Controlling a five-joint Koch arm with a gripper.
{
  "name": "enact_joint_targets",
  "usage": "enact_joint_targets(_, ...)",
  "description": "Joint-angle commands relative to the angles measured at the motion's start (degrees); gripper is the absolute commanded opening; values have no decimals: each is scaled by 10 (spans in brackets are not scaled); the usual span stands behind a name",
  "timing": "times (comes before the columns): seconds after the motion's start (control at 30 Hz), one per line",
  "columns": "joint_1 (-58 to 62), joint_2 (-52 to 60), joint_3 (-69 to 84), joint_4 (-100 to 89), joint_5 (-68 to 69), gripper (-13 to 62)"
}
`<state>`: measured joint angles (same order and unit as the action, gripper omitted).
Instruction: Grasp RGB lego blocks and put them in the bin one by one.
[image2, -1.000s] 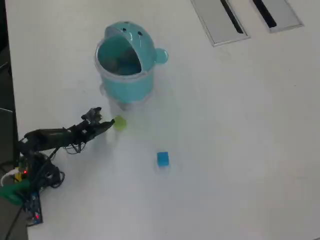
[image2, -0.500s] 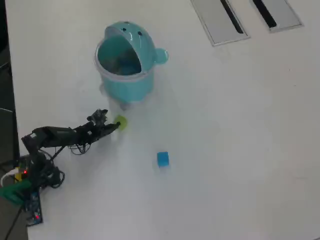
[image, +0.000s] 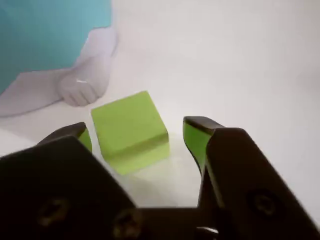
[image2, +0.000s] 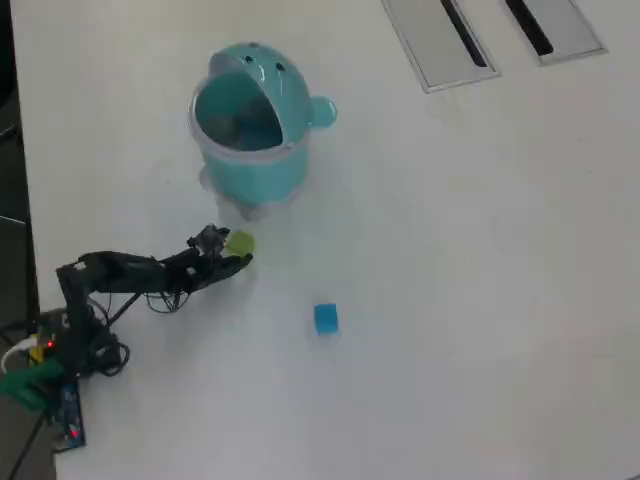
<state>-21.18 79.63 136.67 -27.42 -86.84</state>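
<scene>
A yellow-green lego block (image: 131, 130) (image2: 240, 242) rests on the white table between my gripper's (image: 135, 134) (image2: 236, 250) two black jaws. The jaws stand open on either side of it, with a gap showing on the right in the wrist view. A blue block (image2: 325, 318) lies apart, to the lower right in the overhead view. The teal bin (image2: 250, 125) (image: 50, 35) stands just beyond the green block, its mouth open. No red block shows.
Two grey slotted panels (image2: 440, 40) (image2: 550, 25) lie at the table's top right. The arm's base and wires (image2: 55, 370) sit at the left edge. The table's dark left edge (image2: 10, 200) runs down the overhead view.
My gripper has slid right along the table until its jaws came around the yellow-green block. The blocks and the bin have stayed put.
</scene>
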Motion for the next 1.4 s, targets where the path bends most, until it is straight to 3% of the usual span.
enact_joint_targets(0.0, 4, -3, -42, -51, -9, 348)
enact_joint_targets(0.37, 9, -62, -64, -75, -1, 338)
enact_joint_targets(0.7, 6, -55, -65, -123, 122, 210)
enact_joint_targets(0.9, 6, 36, -54, -115, 152, 196)
enact_joint_targets(1.37, -24, 321, -79, 123, 154, 195)
